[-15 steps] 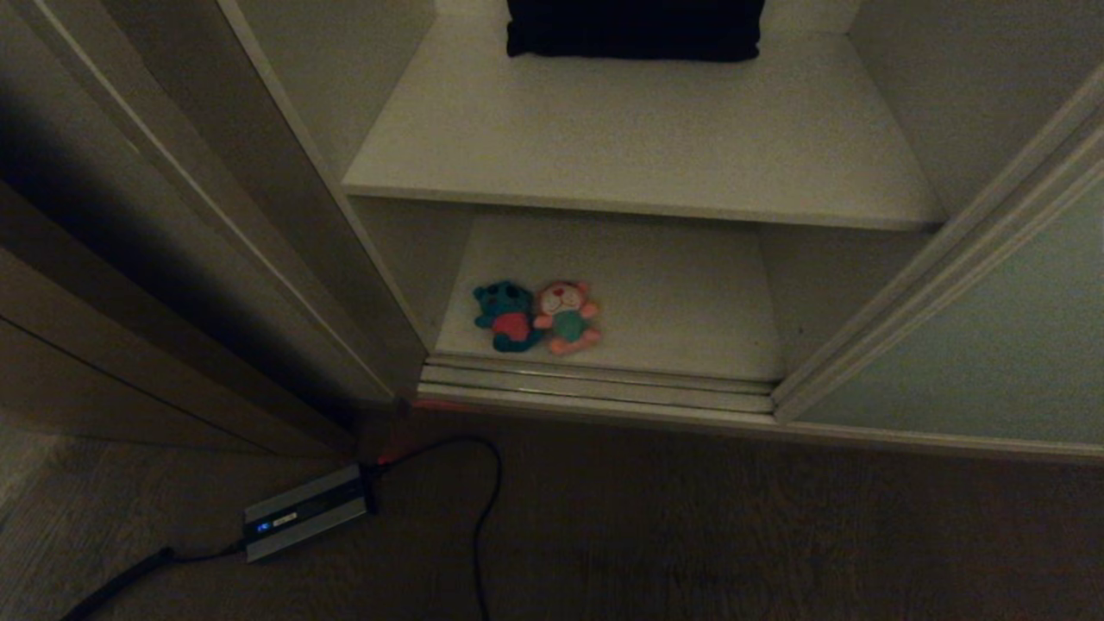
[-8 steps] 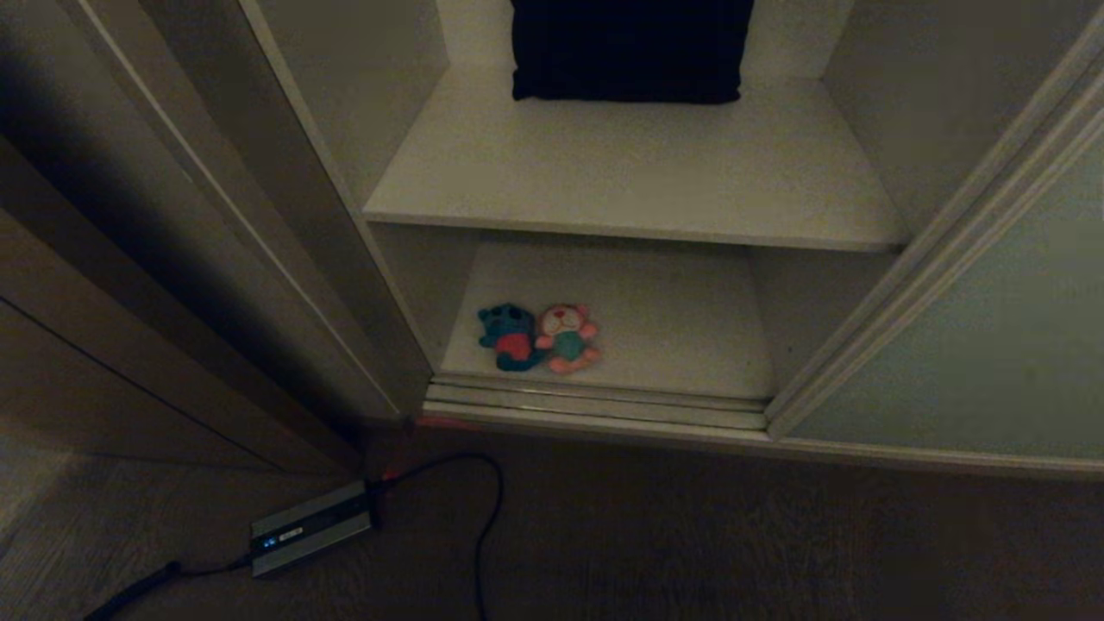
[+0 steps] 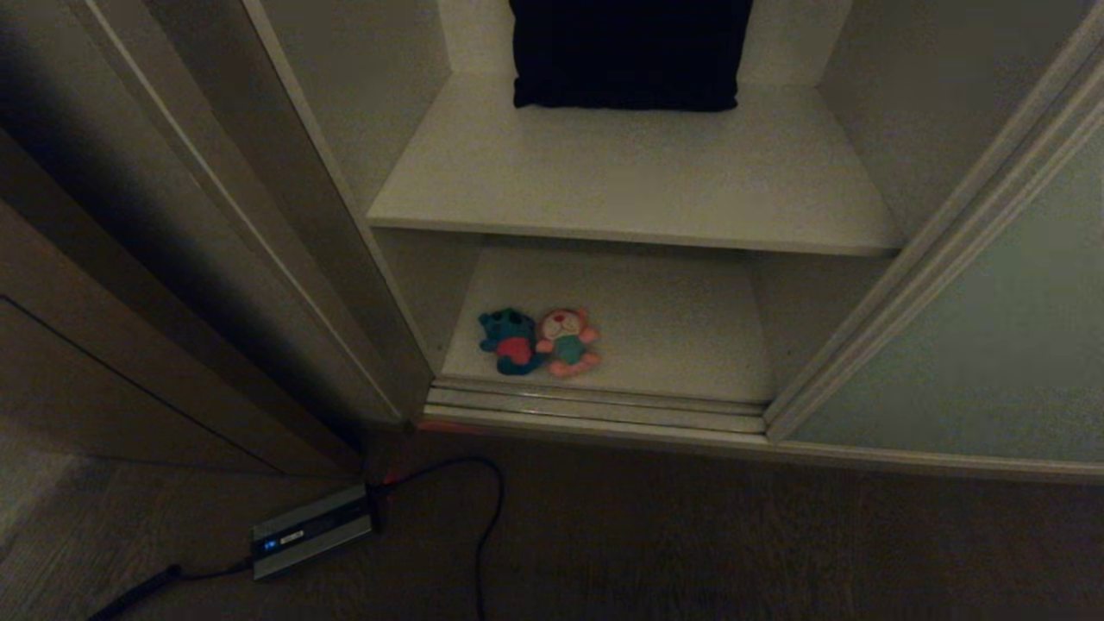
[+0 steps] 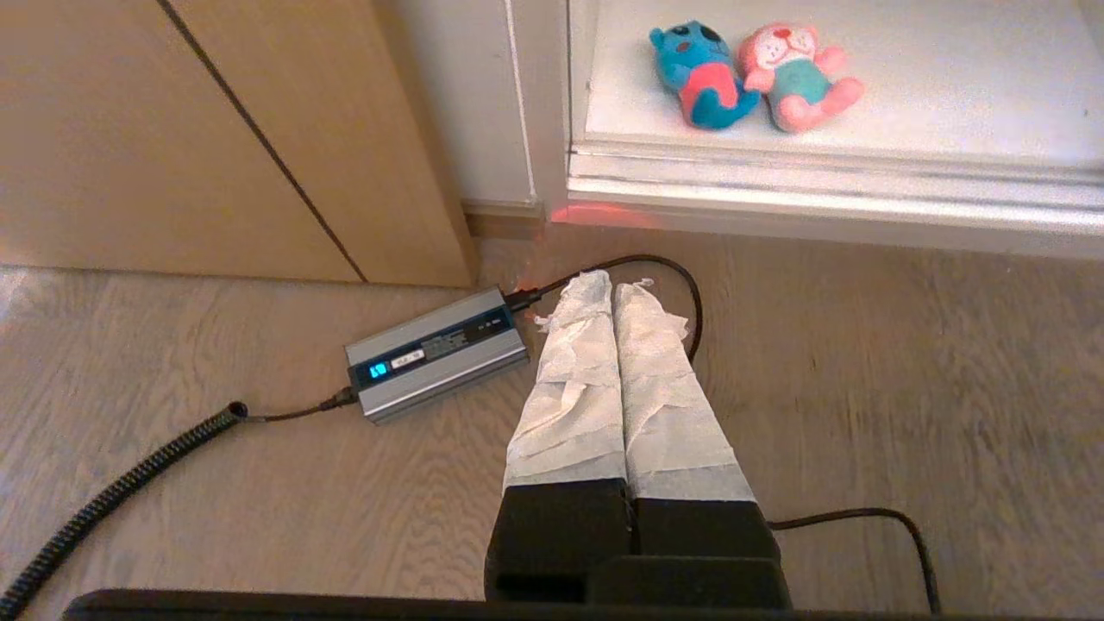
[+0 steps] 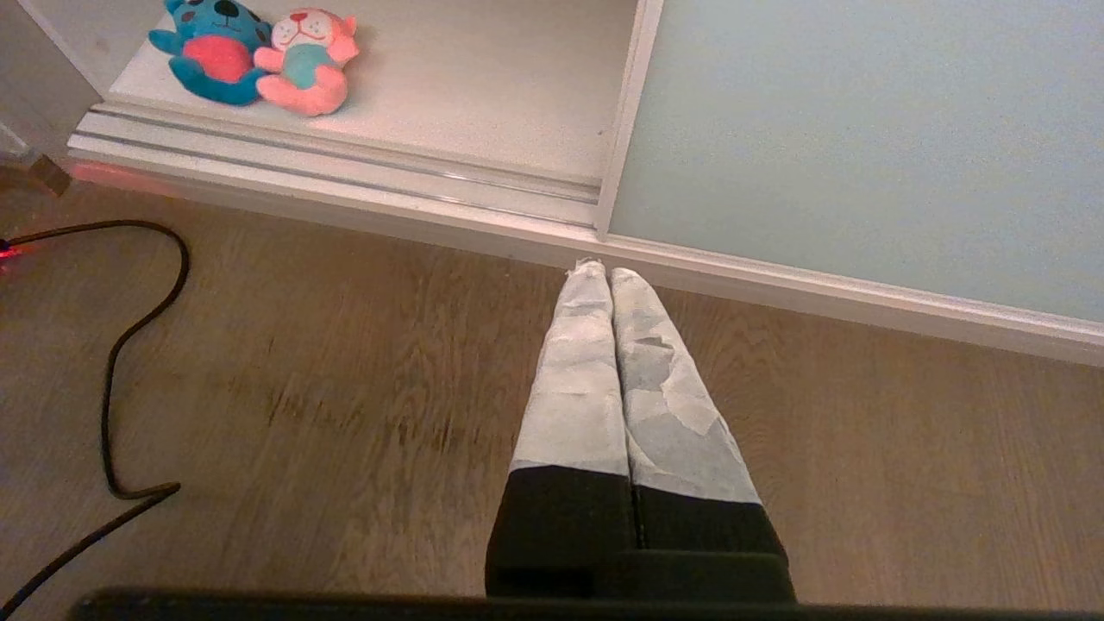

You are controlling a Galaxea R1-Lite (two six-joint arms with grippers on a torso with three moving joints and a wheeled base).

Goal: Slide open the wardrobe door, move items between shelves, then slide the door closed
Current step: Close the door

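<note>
Brown wooden panel (image 3: 103, 345): seen at far left, standing on the floor beside the wardrobe's left side wall.
Power brick (image 3: 310, 532): grey box with a small blue light, laid on the wood floor (image 3: 690, 552) below the left wall; black cable (image 3: 483, 526) looped away from it.
Left gripper (image 4: 614, 285): seen only in its wrist view, tape-wrapped fingers pressed together, nothing held; poised over the floor near the power brick.
Upper shelf (image 3: 638, 185): off-white board, with a dark folded cloth (image 3: 625, 53) set at its back.
Lower shelf (image 3: 655, 310): off-white board behind the double floor track (image 3: 595, 405).
Teal bear (image 3: 511, 341): red shirt, laid face up at the front left of the lower shelf.
Pink plush (image 3: 567, 341): white face, teal shirt, laid touching the bear's right side.
Right gripper (image 5: 604, 272): seen only in its wrist view, fingers closed together, empty; poised over the floor just before the door's bottom frame.
Sliding wardrobe door (image 3: 983, 345): pale grey-green panel, cream-edged, slid to the right, opening left uncovered.
</note>
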